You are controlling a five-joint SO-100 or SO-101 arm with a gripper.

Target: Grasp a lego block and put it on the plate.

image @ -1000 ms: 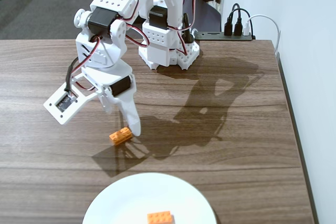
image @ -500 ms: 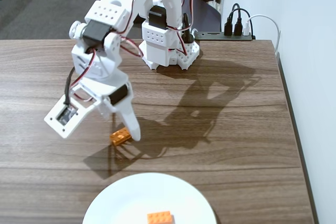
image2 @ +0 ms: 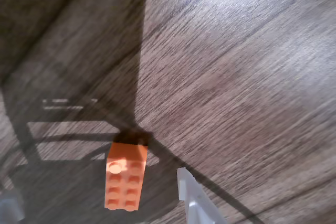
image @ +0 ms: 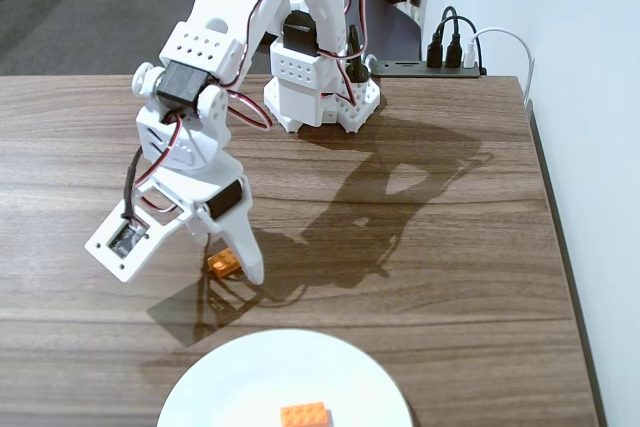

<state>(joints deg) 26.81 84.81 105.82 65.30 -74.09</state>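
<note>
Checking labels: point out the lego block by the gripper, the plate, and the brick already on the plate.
lego block (image2: 125,178): wrist view, studded top face.
plate (image: 235,379): fixed view, bare white surface left of centre.
brick on the plate (image: 305,414): fixed view, studded top.

A second orange brick (image: 304,414) lies at the bottom edge, and a power strip (image: 430,68) (black plugs, white cable) sits behind the wooden table (image: 450,277).

No readable text, labels, brands or numbers anywhere: nothing legible on my arm, the lego block (image2: 126,177), the plate (image: 230,377) or the table (image: 450,287).
</note>
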